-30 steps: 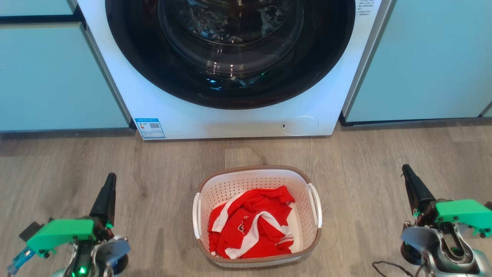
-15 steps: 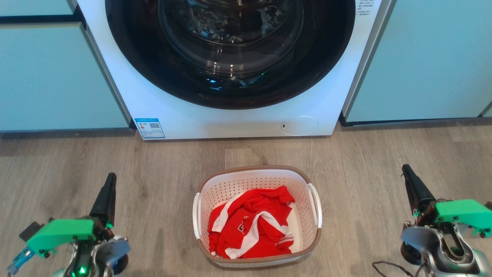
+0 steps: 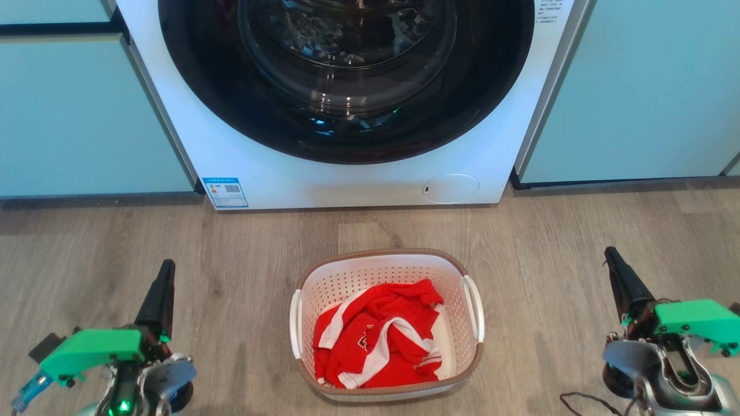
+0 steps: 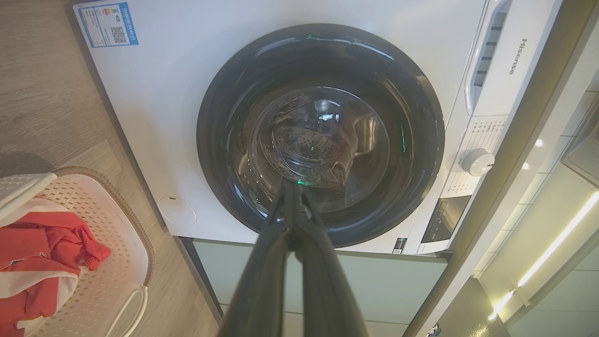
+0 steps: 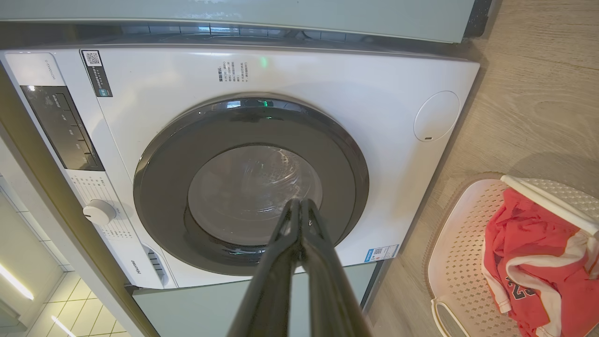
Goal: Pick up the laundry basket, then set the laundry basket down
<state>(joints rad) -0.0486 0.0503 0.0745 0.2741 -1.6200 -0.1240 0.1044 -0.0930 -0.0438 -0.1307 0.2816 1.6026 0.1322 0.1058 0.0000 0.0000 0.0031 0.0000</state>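
Note:
The laundry basket [image 3: 338, 283], white and perforated with a brown rim and two white side handles, stands on the wooden floor in front of me, holding a red and white garment [image 3: 376, 335]. It also appears at the left edge of the left wrist view, laundry basket [image 4: 112, 243], and at the right of the right wrist view, laundry basket [image 5: 461, 243]. My left gripper [image 3: 165, 271] hovers well left of the basket, shut and empty. My right gripper [image 3: 611, 257] sits far to the basket's right, also shut with nothing in it. In each wrist view the fingertips meet, left gripper [image 4: 292, 187], right gripper [image 5: 299, 202].
A white front-loading washing machine [image 3: 260, 173] with a dark round door [image 3: 347, 75] stands just behind the basket. Pale green cabinets flank it, left cabinet [image 3: 75, 115] and right cabinet [image 3: 647, 92]. A black cable [image 3: 584, 401] lies near my right arm.

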